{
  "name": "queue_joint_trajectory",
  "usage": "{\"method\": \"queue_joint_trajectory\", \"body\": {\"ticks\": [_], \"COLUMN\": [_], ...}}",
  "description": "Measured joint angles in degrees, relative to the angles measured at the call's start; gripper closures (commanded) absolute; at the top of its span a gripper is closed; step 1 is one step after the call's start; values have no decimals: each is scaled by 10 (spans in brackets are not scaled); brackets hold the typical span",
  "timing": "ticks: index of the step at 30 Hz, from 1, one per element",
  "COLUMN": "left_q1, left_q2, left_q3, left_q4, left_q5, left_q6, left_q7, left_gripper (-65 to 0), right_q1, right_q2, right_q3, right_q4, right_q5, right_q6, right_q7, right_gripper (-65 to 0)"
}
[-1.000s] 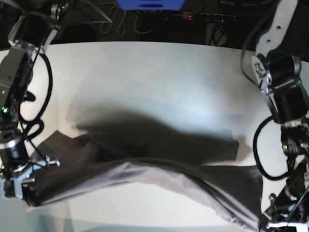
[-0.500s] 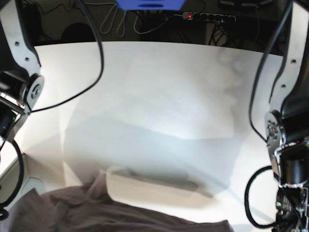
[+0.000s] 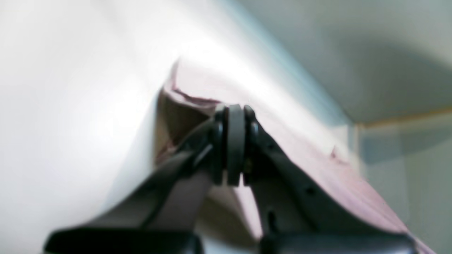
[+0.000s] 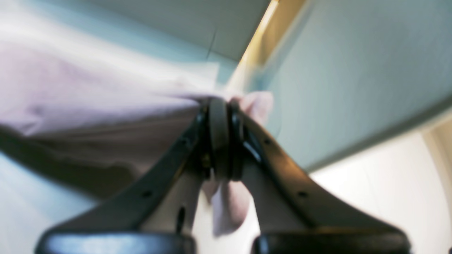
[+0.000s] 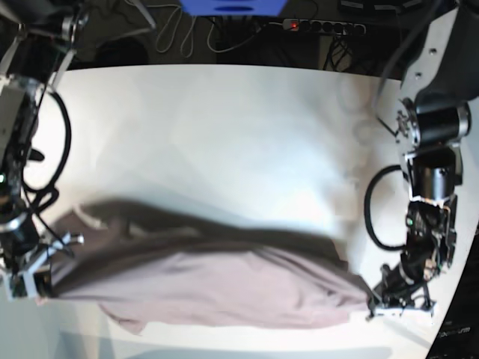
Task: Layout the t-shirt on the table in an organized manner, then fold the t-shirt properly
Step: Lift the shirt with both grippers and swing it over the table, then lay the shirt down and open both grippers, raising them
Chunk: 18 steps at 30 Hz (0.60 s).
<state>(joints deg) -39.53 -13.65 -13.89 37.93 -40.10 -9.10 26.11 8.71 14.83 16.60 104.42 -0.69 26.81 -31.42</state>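
A robotics lab or test bench, seen from above. A large white table [image 5: 224,127] with a curved edge fills the view, flanked by two black and white robot arms trailing looped black cables. Behind the table, the floor is dark and cluttered with tangled cords, a power strip [image 5: 322,26] with a red light, and a blue box [image 5: 233,7]

The dusty mauve t-shirt [image 5: 217,288], wrinkled and blurred, stretches in a long band across the near part of the wide white desk [image 5: 224,127], its two ends pulled out towards the desk's sides and its lower edge sagging onto the smooth surface.
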Motion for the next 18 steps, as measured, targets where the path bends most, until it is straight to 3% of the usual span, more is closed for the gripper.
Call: {"method": "queue_joint_trajectory", "body": {"ticks": [10, 18], "left_q1": [139, 208], "left_q2": [-40, -44], "left_q3": [-5, -6], "left_q4": [190, 213], "left_q5": [-4, -5], "left_q6": [-1, -2], "left_q7": [80, 82], "left_gripper": [-1, -2], "right_q1": [-156, -162], "right_q2": [1, 1], "right_q3": [2, 2], "right_q4": [88, 66], "right_q5": [5, 5], "right_q6": [0, 0], "right_q7": [4, 6], "right_gripper": [0, 0]}}
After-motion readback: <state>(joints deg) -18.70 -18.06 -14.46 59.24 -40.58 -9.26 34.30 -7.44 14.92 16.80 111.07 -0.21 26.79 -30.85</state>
